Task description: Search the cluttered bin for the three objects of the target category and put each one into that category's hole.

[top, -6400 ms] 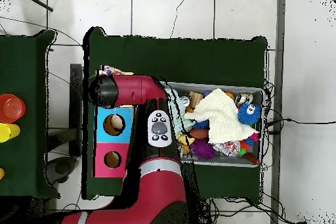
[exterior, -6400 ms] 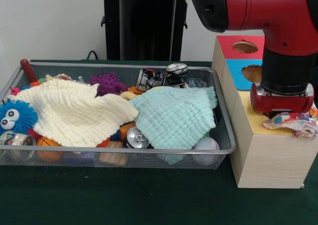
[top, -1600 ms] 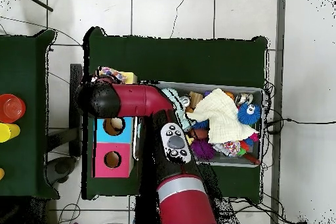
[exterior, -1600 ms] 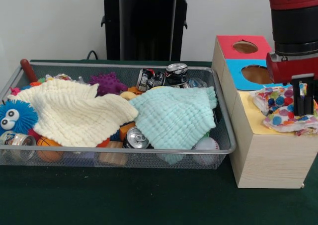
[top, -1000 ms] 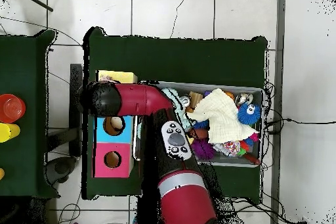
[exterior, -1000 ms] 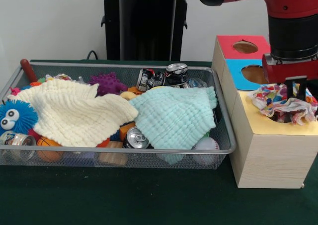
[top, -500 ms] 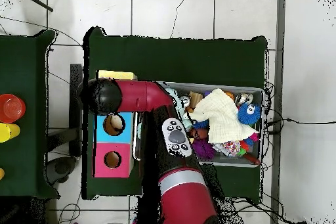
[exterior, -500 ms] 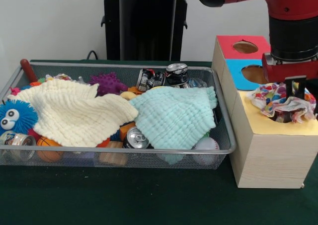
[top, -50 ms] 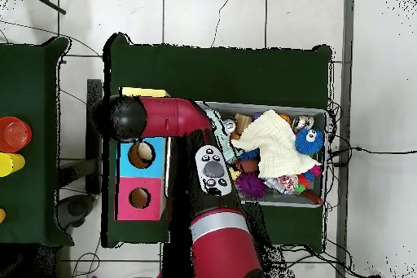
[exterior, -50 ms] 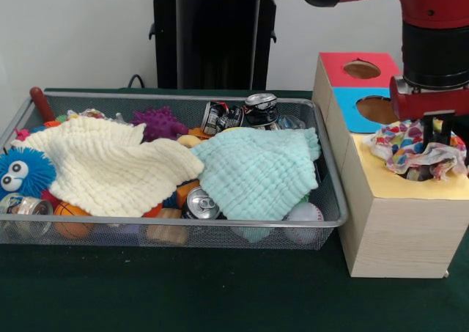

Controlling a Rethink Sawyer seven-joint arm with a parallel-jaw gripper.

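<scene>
The arm [exterior, -50 ms: 432, 24] enters from the upper right of the front view and descends vertically over the wooden box [exterior, -50 ms: 399, 222] at the right of the frame. In the overhead view the arm [top, -50 ms: 175, 120] runs from the lower centre up and then left, ending in a black joint over the box at centre left.

The wire bin [exterior, -50 ms: 322, 163] fills the left and centre of the front view. Two large cloths lie on top of its contents: a cream cloth [exterior, -50 ms: 110, 167] at left and a pale green cloth [exterior, -50 ms: 256, 171] at centre right. A blue fuzzy toy [exterior, -50 ms: 22, 172] with eyes is at the far left, a purple spiky toy [exterior, -50 ms: 157, 122] sits at the back, crushed cans [exterior, -50 ms: 245, 112] lie at the back centre, and one can [exterior, -50 ms: 199, 204] rests at the front edge.

The box top carries three coloured panels: red at the rear, blue in the middle, yellow at the front. The red hole [exterior, -50 ms: 361, 69] and blue hole [exterior, -50 ms: 377, 109] are visible.

The gripper [exterior, -50 ms: 432, 130] is directly above the yellow panel. One dark finger is visible; the gripper is closed.

The spotted cloth [exterior, -50 ms: 410, 150], white with multicoloured dots, lies bunched on the yellow panel directly beneath the gripper, at the right edge of the frame. The finger touches it.
</scene>
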